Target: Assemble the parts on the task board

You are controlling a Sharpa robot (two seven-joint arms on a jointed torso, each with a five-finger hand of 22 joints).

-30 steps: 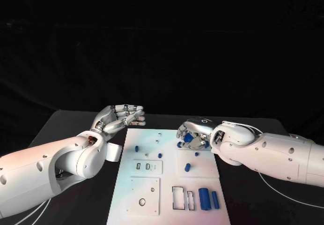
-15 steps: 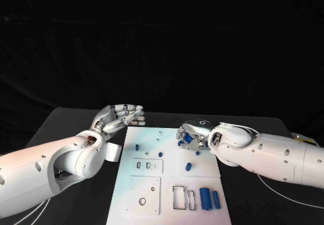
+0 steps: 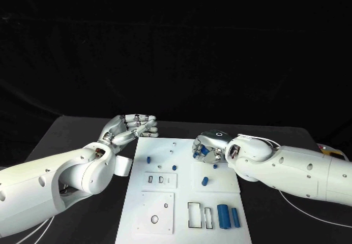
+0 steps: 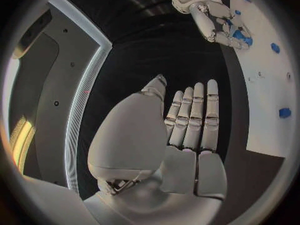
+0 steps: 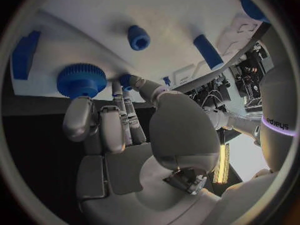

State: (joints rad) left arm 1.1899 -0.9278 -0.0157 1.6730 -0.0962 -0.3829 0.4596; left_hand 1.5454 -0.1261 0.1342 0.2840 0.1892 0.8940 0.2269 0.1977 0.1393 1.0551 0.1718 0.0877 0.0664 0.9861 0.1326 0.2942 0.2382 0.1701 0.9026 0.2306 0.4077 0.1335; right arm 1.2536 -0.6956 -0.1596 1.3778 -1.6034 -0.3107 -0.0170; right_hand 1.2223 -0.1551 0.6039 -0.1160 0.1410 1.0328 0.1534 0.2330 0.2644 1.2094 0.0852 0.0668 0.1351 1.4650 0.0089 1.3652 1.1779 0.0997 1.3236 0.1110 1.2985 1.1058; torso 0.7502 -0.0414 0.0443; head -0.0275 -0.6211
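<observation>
The white task board (image 3: 183, 195) lies in the middle of the table. My right hand (image 3: 208, 148) hovers low over its far right part, fingers curled down. In the right wrist view thumb and fingertip meet on a small blue part (image 5: 127, 79), right beside a blue gear (image 5: 81, 79) standing on the board. My left hand (image 3: 135, 126) is raised off the board's far left corner; its fingers (image 4: 194, 120) lie straight and hold nothing. Blue pegs (image 3: 148, 159) (image 3: 174, 167), a short cylinder (image 3: 204, 180) and two bars (image 3: 222, 215) (image 3: 233, 216) rest on the board.
White inset plates with slots and holes (image 3: 160, 180) (image 3: 155, 206) and an open rectangular recess (image 3: 194, 214) sit in the board's near half. Black table (image 3: 81, 134) shows on both sides. A white cable (image 3: 300, 211) runs under my right arm.
My right arm and hand have edged slightly left and lower over the board's far right part. The left hand has stayed where it was.
</observation>
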